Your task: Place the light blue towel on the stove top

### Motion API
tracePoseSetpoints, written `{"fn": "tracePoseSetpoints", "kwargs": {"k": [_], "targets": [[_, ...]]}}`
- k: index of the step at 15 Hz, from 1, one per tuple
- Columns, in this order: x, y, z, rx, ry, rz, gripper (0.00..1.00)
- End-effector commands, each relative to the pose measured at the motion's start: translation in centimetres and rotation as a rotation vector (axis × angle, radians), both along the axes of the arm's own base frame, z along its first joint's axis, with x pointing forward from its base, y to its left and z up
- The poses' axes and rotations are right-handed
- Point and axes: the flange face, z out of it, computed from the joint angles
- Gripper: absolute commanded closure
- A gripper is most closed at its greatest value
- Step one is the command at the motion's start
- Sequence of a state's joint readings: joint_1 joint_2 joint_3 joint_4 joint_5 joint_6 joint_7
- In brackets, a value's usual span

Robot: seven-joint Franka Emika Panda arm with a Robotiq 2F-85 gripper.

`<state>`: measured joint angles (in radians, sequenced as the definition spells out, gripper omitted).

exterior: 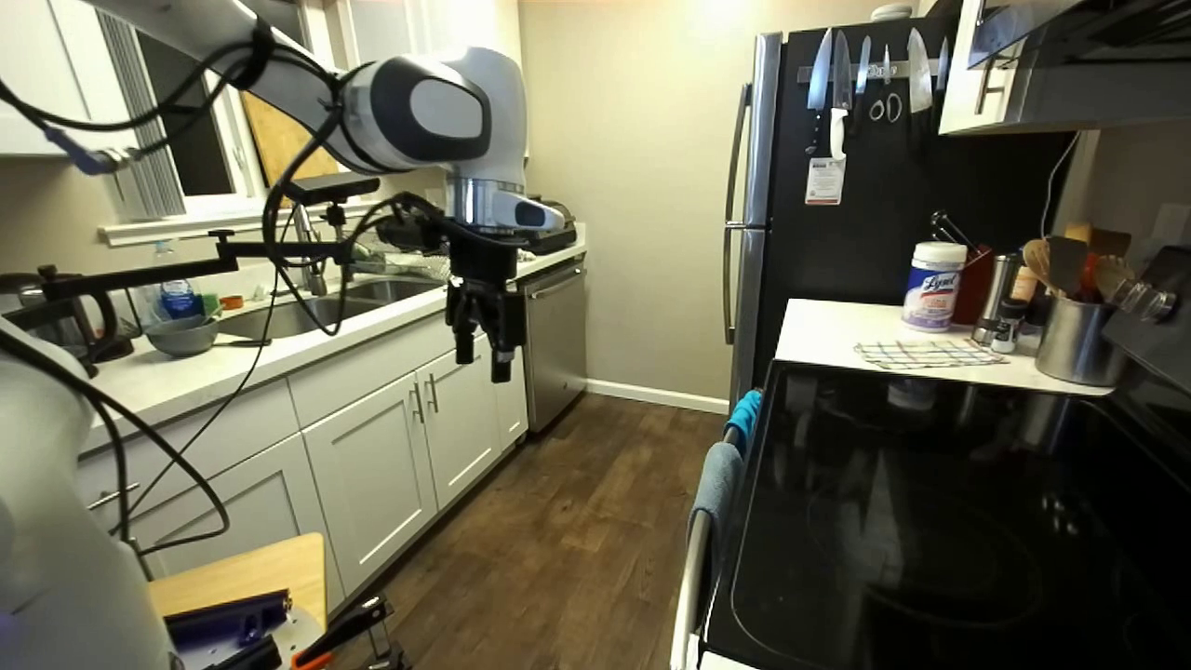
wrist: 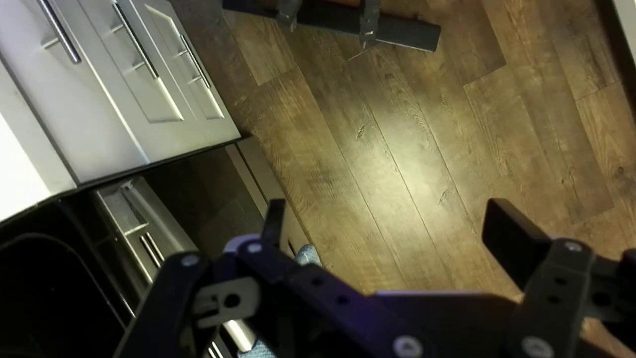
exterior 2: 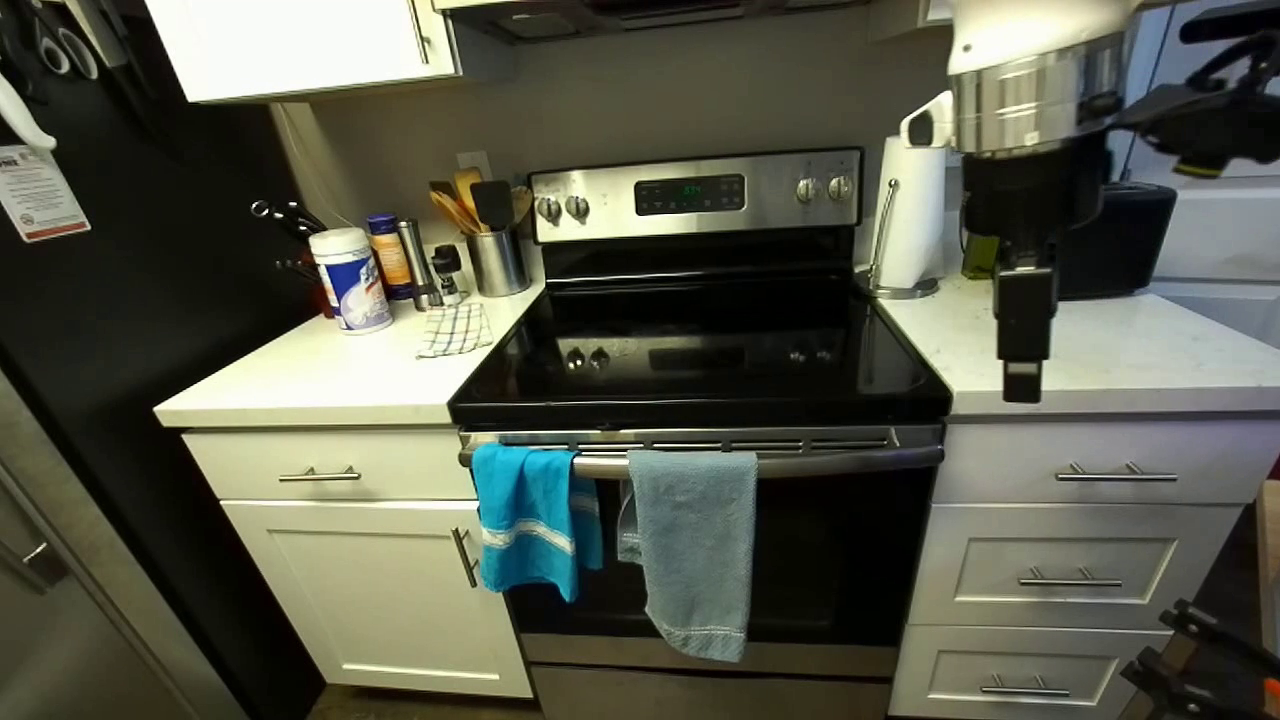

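Note:
A light blue, greyish towel (exterior 2: 697,550) hangs folded over the oven door handle, right of a bright blue towel (exterior 2: 530,515) with a white stripe. Both towels also show edge-on in an exterior view, the light blue (exterior: 716,484) nearer and the bright blue (exterior: 744,414) farther. The black glass stove top (exterior: 893,530) is above the handle; it also shows in an exterior view (exterior 2: 690,375). My gripper (exterior: 483,361) is open and empty, high over the floor, apart from both towels. In the wrist view, the open fingers (wrist: 385,216) partly hide the light blue towel (wrist: 308,254).
The oven handle (exterior 2: 840,462) runs along the oven front. Counters flank the stove, with a wipes tub (exterior 2: 352,282), a utensil holder (exterior 2: 498,262), a checked cloth (exterior 2: 455,330) and a paper towel roll (exterior 2: 910,215). A sink counter (exterior: 260,354) lies opposite the stove.

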<state>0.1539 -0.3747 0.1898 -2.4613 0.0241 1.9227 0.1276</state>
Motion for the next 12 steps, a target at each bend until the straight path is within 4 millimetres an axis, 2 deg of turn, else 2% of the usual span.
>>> {"fn": "tracePoseSetpoints", "kwargs": {"k": [1, 6, 12], "targets": [[5.2, 0.7, -2.3, -0.006, 0.010, 0.067, 0.00], [10.2, 2.1, -6.1, -0.041, 0.047, 0.107, 0.00], [13.9, 1.4, -10.4, -0.031, 0.091, 0.106, 0.00]]}}
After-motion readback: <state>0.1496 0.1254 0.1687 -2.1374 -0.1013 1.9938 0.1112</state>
